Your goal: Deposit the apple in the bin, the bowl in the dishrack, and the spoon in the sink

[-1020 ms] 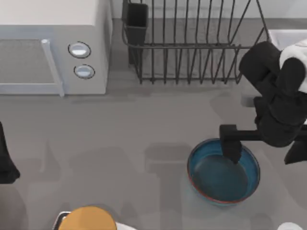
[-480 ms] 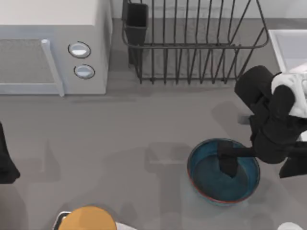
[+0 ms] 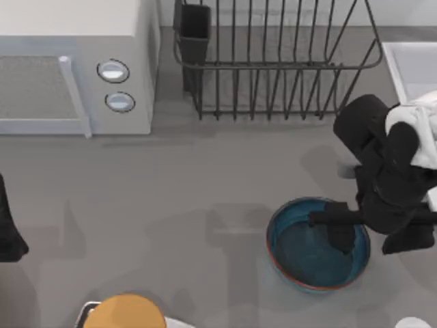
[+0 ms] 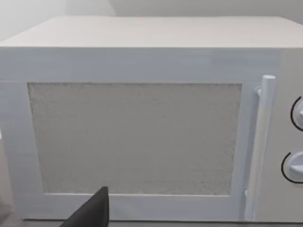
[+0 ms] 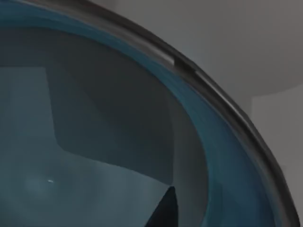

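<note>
At the top view's far left edge my left arm (image 3: 8, 229) sits parked low beside the tabletop, its wrist camera facing the white microwave (image 4: 142, 123); a single dark fingertip juts into that view, too little to tell whether the left gripper is released or clenched. The microwave (image 3: 75, 68) fills the back-left corner, door handle and two round knobs facing forward, well apart from anything the task names. At the front edge, left of centre, a larger orange-yellow round thing (image 3: 124, 311) rests on something pale; it is not the apple. The grey tabletop (image 3: 171, 205) is smooth and bare through its middle, giving open room between the front and back. Behind centre stands the dishrack (image 3: 273, 68), black wire with upright prongs and a utensil cup at its back-left corner, placed just behind and a little left of the bowl, so I judge the carry will be short: lift, then back. The bowl (image 3: 317, 244) sits upright on the tabletop at front right, and the right gripper (image 3: 334, 229) reaches down into it near its right-hand wall, seemingly to pinch the rim; the right wrist view looks along the blue inner wall (image 5: 142, 118) with one dark fingertip low in view, and I cannot tell whether it is grasping yet. At the back right corner the sink (image 3: 410, 68) shows its pale rim
</note>
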You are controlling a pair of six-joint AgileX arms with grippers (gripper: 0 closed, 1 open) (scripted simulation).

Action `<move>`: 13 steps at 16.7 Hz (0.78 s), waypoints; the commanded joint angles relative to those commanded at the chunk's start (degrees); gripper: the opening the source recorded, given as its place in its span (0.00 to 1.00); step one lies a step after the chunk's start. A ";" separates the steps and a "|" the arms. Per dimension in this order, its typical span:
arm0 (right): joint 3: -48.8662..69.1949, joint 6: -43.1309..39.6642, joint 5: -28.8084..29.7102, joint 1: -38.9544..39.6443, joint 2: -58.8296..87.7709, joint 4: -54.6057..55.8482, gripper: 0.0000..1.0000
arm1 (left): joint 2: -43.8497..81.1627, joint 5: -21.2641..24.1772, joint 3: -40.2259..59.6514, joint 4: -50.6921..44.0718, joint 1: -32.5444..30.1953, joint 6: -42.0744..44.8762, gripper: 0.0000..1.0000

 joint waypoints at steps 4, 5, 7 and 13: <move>0.00 0.00 0.00 0.00 0.00 0.00 0.10 | 0.00 0.00 0.00 0.00 0.00 0.00 1.00; 0.00 0.00 0.00 0.00 0.00 0.00 0.02 | 0.00 0.00 0.00 0.00 0.00 0.00 1.00; 0.00 0.00 0.00 0.00 0.00 0.00 0.00 | 0.00 0.00 0.00 0.00 0.00 0.00 1.00; 0.00 0.00 0.00 0.00 0.00 0.00 0.00 | 0.00 0.00 0.00 0.00 0.00 0.00 1.00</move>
